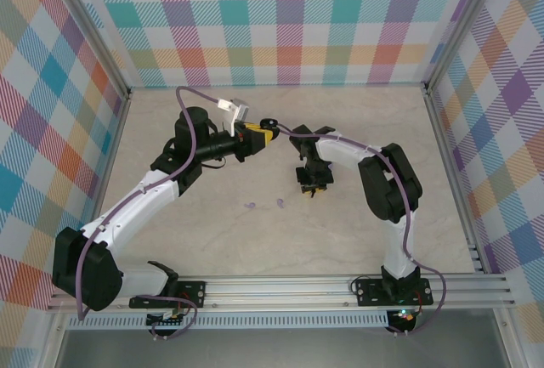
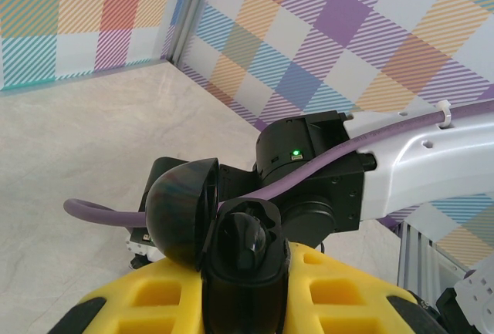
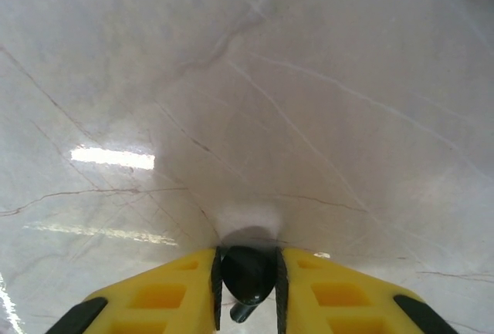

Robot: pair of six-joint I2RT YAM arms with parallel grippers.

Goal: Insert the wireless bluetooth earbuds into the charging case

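Observation:
My left gripper is shut on a black charging case and holds it off the table with its domed lid swung open to the left. One black earbud sits in the case. In the top view the left gripper is near the back middle. My right gripper points down at the table just right of it. Its pads are closing on another black earbud, right at the marble surface. Two pale lilac earbuds lie loose on the table in front.
Plaid walls enclose the marble table on three sides, and an aluminium rail runs along the near edge. The right arm's wrist and its purple cable sit close behind the held case.

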